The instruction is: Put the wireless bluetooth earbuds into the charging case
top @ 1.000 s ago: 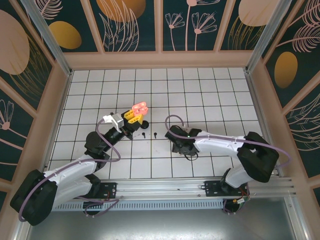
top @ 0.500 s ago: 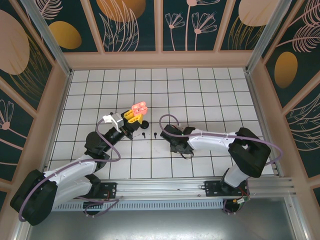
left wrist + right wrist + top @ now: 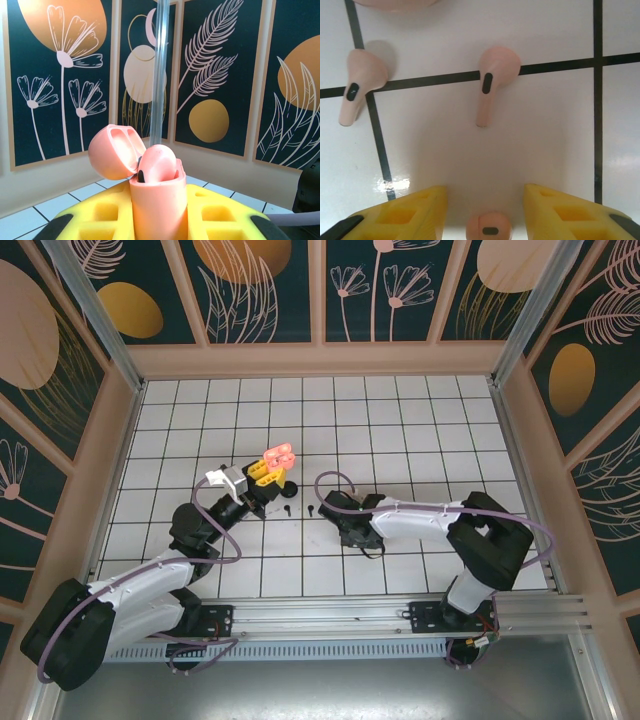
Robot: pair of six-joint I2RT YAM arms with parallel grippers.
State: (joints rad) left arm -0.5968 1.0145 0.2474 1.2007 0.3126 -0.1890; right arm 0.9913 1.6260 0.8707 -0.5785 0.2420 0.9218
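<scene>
My left gripper (image 3: 262, 476) is shut on the pink charging case (image 3: 159, 200), held upright between its yellow fingers (image 3: 227, 220). The case lid (image 3: 112, 150) hangs open, and one pale pink earbud (image 3: 157, 162) sits in the case. Two more pink earbuds (image 3: 357, 82) (image 3: 492, 77) lie on the white tiles ahead of my right gripper (image 3: 485, 212). A third pink earbud (image 3: 490, 230) lies between its open yellow fingers (image 3: 410, 215), touching neither. In the top view my right gripper (image 3: 333, 516) points down just right of two tiny dark-looking buds (image 3: 288, 508) (image 3: 311, 510).
The table (image 3: 400, 430) is a white tiled grid with black lines, closed in by patterned walls. A pale pink rounded edge (image 3: 395, 3) shows at the top of the right wrist view. The back and right of the table lie open.
My right arm has slid left toward the earbuds and its jaws have narrowed. The left arm and the case have not moved.
</scene>
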